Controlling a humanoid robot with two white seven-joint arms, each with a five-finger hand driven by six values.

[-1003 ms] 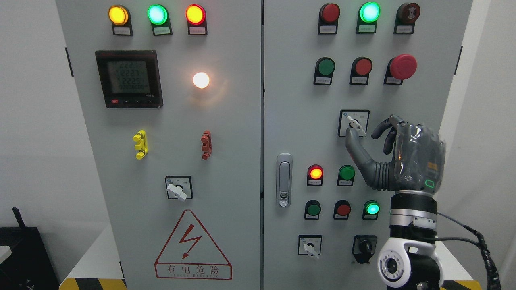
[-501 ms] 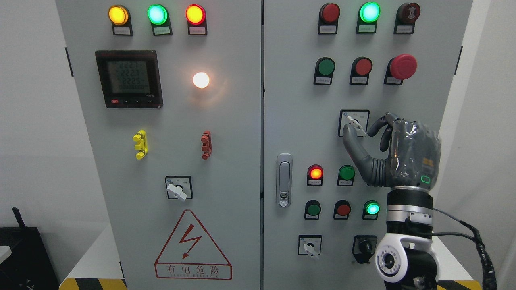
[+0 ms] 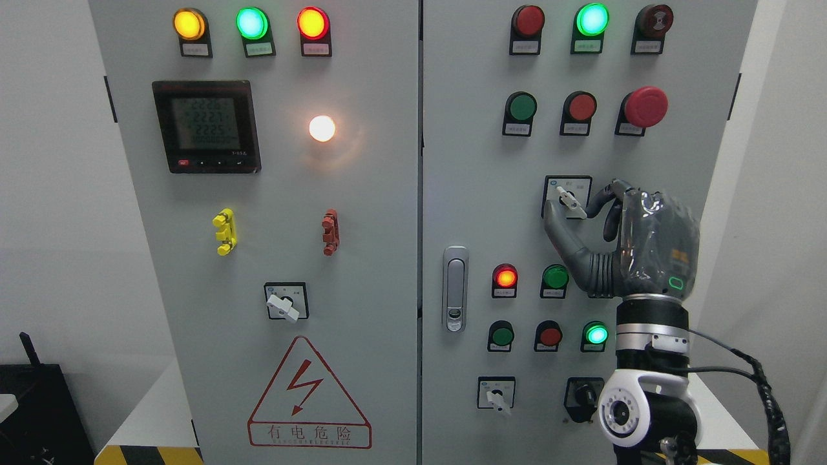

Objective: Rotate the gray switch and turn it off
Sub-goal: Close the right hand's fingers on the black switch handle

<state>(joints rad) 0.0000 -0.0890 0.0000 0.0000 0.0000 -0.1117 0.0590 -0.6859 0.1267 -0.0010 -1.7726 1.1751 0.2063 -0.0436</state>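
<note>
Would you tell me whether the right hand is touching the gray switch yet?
Cannot tell. In the head view the right hand brackets the gray switch, thumb and fingertips overlapping its handle, without plain contact or gap.

We note plain white walls point(image 3: 52, 226) on both sides of the grey control cabinet point(image 3: 362, 213), evenly lit, with no strong shadows. At lower left we record a dark object point(image 3: 39, 413) with a thin black stalk rising from it; its nature cannot be determined. The cabinet stands on a pale surface point(image 3: 155, 407) edged with yellow-and-black hazard striping point(image 3: 145, 455) along the bottom. A faint vertical corner line shows in the wall at upper right.
</note>
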